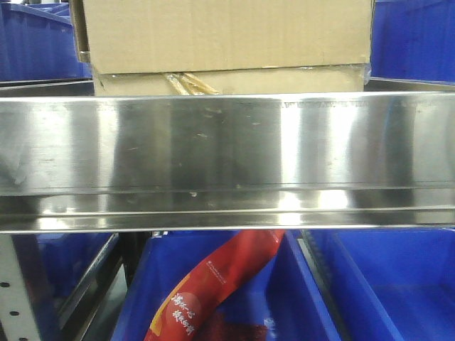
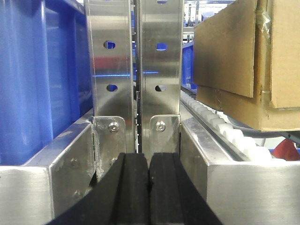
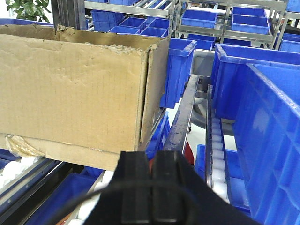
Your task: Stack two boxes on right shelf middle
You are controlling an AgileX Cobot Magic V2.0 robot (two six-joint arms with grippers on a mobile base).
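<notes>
Front view: the tall box [image 1: 227, 34] sits directly on the shallow box [image 1: 227, 80], both on the shelf [image 1: 227, 145] behind its mirror-like front rail; blue bins [image 1: 398, 284] stand below, one holding a red packet [image 1: 213, 291]. Left wrist view: the left gripper [image 2: 149, 187] has its fingers pressed together, empty, before two perforated uprights [image 2: 136, 61]; the stacked boxes rest on white rollers [image 2: 225, 129]. Right wrist view: the right gripper [image 3: 153, 187] is likewise closed on nothing, just below the boxes.

rows of blue bins [image 3: 276, 122] on steel racks [image 3: 220, 7]; a green plant [image 3: 26, 8] at the back.
</notes>
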